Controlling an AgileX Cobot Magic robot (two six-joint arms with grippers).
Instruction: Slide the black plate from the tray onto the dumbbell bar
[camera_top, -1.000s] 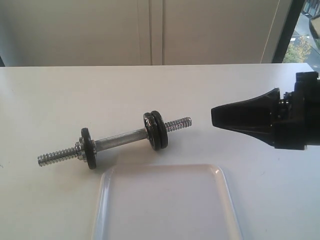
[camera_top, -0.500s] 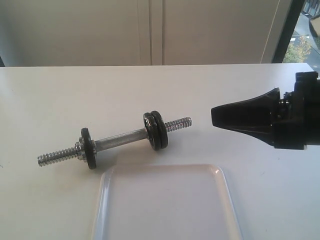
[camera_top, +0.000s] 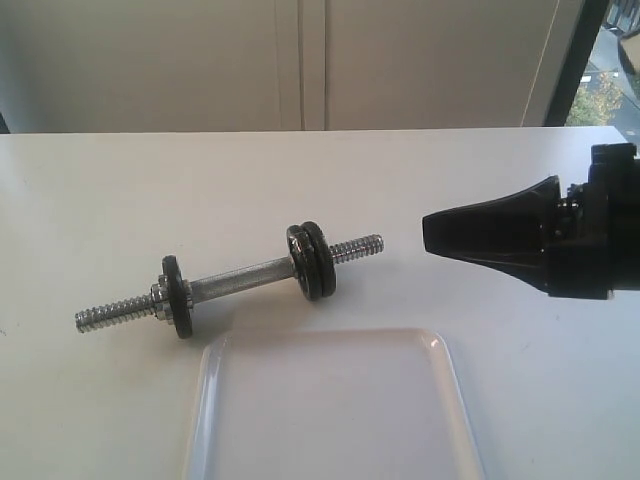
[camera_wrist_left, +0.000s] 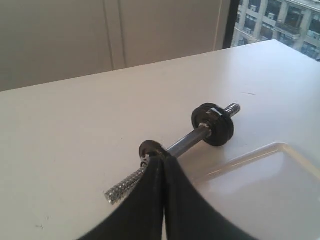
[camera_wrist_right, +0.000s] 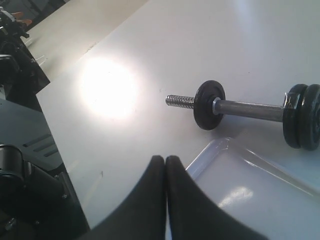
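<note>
Your left gripper (camera_wrist_left: 163, 161), jaws pressed together on nothing, points toward the left threaded end of the dumbbell bar (camera_top: 245, 275), which lies on the table (camera_top: 120, 190). One black plate (camera_top: 177, 297) sits near the bar's left end. A pair of black plates (camera_top: 312, 260), touching, sits toward its right end. The tray (camera_top: 320, 336) lies just on the bar's near side. Your right gripper (camera_top: 428, 235) hovers off the bar's right end, jaws closed and holding nothing.
</note>
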